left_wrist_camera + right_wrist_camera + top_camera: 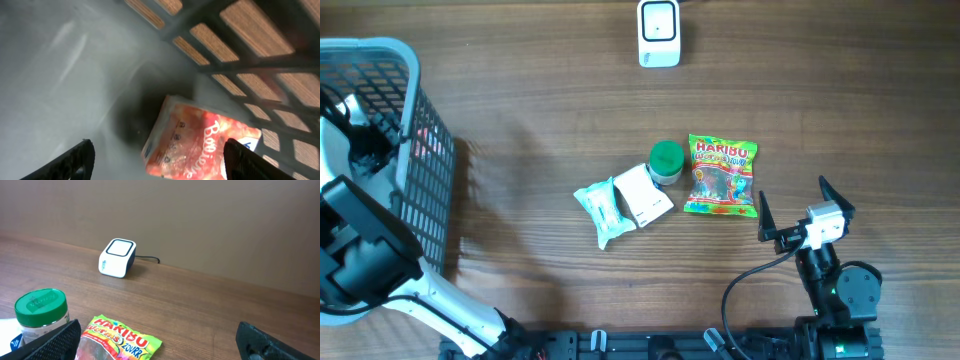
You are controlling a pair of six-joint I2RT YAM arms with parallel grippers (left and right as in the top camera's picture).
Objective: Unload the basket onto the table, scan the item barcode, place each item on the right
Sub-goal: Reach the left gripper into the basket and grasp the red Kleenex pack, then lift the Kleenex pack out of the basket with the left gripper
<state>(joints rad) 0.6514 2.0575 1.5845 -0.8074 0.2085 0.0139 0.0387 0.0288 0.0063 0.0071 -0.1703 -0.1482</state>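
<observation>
Left wrist: left fingers (75,161) apart over red packet (200,145), empty; right fingers (50,341) wide, empty.

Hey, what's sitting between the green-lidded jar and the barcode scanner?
Nothing. Bare wooden tabletop runs from the green-lidded jar to the scanner, clearest in the overhead view.

1. Identify the left arm (365,250) at the table's left edge by its black box-shaped housing and its white tubular link (450,308).
2. Identify the right arm (840,285) near the front-right corner by its rounded black joint housings.
3. Locate the white camera block (825,222) on the right wrist, where a thin black cable (745,285) curves away.
4. Note that the right gripper (792,192) has two black, tapered fingers.
5. Note that the left gripper (159,145) has matte black fingers.
6. Find the black base rail (650,345) along the front edge.
</observation>
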